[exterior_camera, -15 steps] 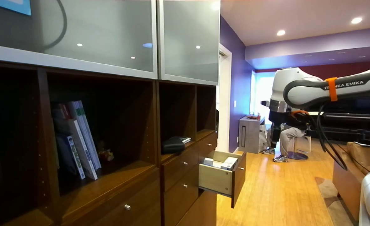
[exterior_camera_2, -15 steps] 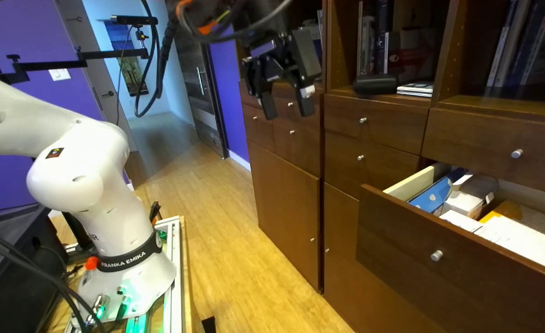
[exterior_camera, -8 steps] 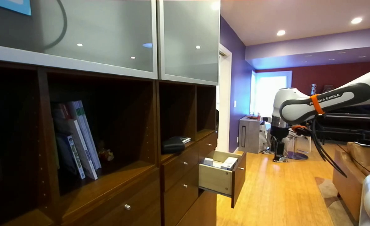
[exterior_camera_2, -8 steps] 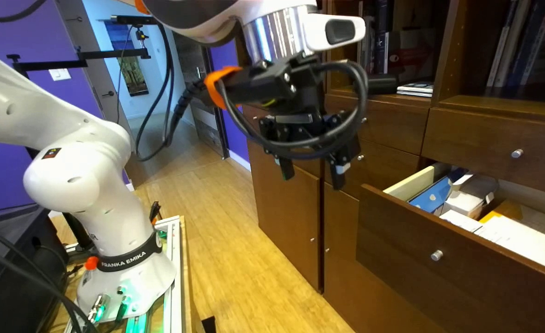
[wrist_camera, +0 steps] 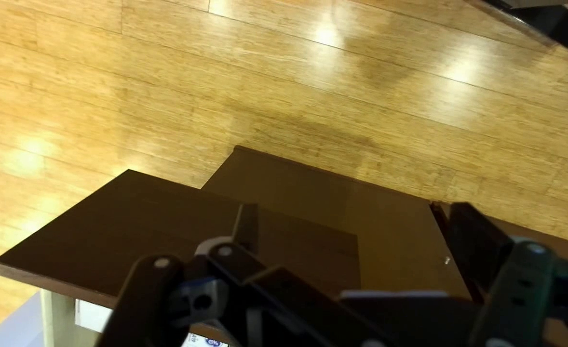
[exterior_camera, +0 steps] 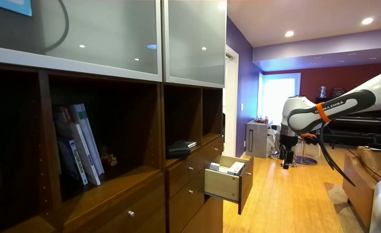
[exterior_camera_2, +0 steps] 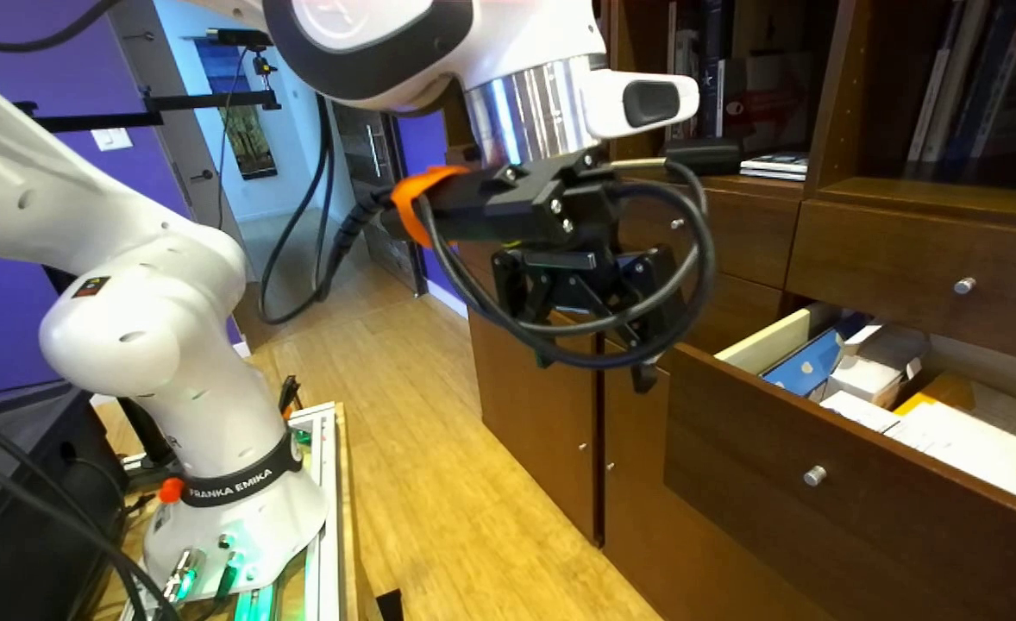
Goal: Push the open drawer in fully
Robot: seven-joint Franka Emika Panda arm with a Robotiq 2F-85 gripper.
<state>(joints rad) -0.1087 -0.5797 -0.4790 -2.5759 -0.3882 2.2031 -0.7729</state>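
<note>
The drawer is pulled out of the cabinet. Its dark brown front (exterior_camera_2: 749,431) with a silvery knob (exterior_camera_2: 814,476) shows at the lower right of an exterior view. Its tan side (exterior_camera: 221,185) and dark front (exterior_camera: 246,186) also show in an exterior view (exterior_camera: 248,174). In the wrist view the drawer front (wrist_camera: 120,217) lies at the lower left, partly behind a finger. My gripper (exterior_camera_2: 594,366) points down, open and empty, left of the drawer front and apart from it. Its fingers (wrist_camera: 354,226) are wide apart in the wrist view; it also shows in an exterior view (exterior_camera: 287,163).
White boxes and papers (exterior_camera_2: 866,379) lie inside the drawer. Closed matching drawers (exterior_camera_2: 913,259) sit above and beside it, with a cabinet door (wrist_camera: 395,217) below. A black cable (exterior_camera_2: 473,297) loops around my gripper. A tan couch (exterior_camera: 368,161) stands on the floor's far side.
My gripper has come down toward the drawer's height; the arm's forearm and wrist have lowered with it. The drawer has not moved.
</note>
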